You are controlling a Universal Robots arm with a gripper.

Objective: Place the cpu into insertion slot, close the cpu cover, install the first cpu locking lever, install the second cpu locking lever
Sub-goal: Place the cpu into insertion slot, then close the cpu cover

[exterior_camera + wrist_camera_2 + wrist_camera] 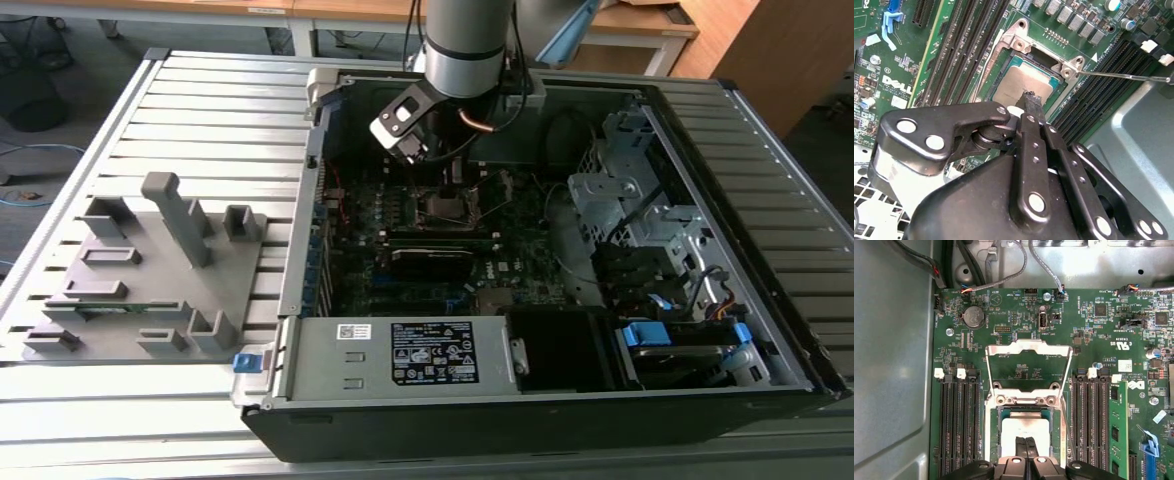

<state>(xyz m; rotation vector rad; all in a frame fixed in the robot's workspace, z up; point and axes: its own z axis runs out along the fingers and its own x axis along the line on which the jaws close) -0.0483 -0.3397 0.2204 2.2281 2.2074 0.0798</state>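
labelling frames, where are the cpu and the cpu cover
the cpu point(1026, 427): first wrist view, on its metal top
the cpu cover point(1028, 345): first wrist view, on the bar opposite its hinge

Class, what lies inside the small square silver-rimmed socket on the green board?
A flat square grey metal chip lies in the silver-rimmed socket. The black tool, shut, covers part of it; anything beneath the chip is hidden.

arm point(467, 40) hangs inside open computer case point(534, 425), over insertion slot point(442, 206).
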